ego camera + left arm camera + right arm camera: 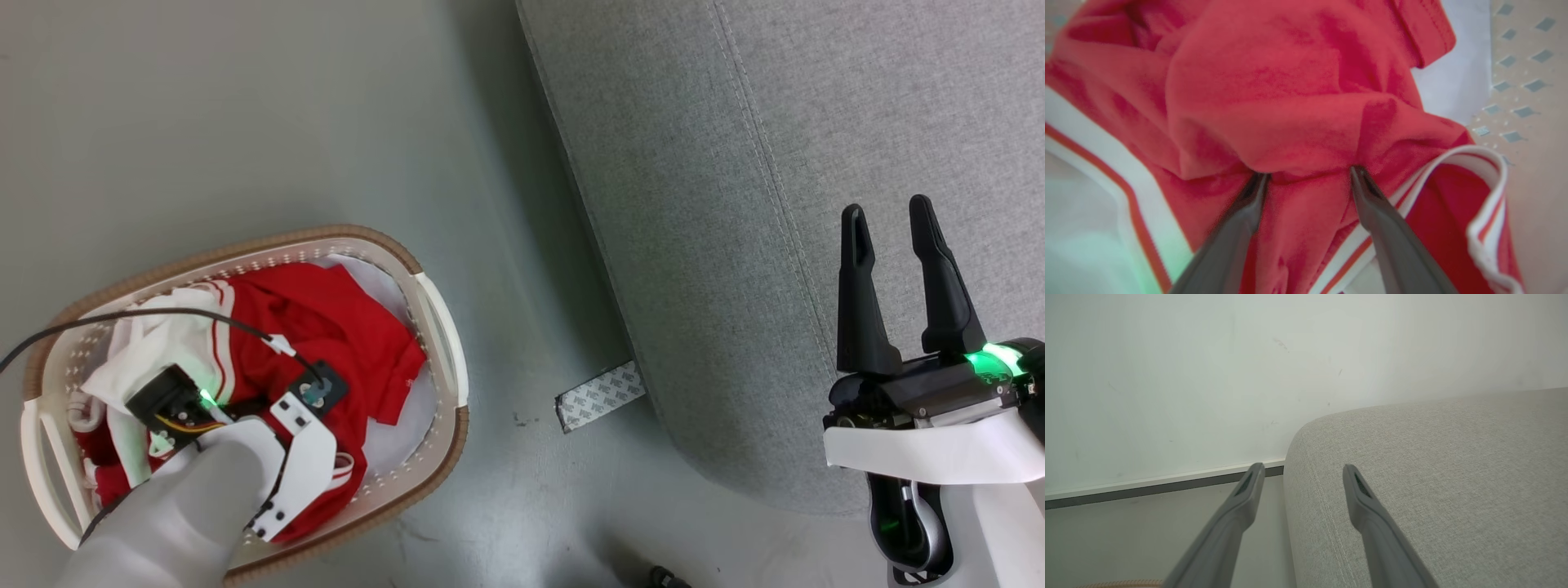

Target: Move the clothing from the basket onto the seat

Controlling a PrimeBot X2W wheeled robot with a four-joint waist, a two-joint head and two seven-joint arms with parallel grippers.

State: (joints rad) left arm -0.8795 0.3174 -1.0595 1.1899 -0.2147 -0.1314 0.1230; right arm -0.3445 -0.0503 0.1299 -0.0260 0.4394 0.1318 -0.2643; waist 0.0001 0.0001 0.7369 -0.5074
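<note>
On the pale floor (245, 122) by the seat (718, 163), the basket (326, 234) holds the clothing (343, 327). Our left gripper (1308, 173) digs in, jaws spread; our right gripper (886, 212) hangs over the seat, jaws apart, empty.

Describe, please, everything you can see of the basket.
The basket is an oval cream-white tub, plastic by its look, with perforated walls, a brown rim band and two pale side handles. It stands upright on the grey floor, left of the seat and apart from it. Red-and-white clothing lies in it, and the left end effector reaches down into it, fingers spread against red cloth.
</note>
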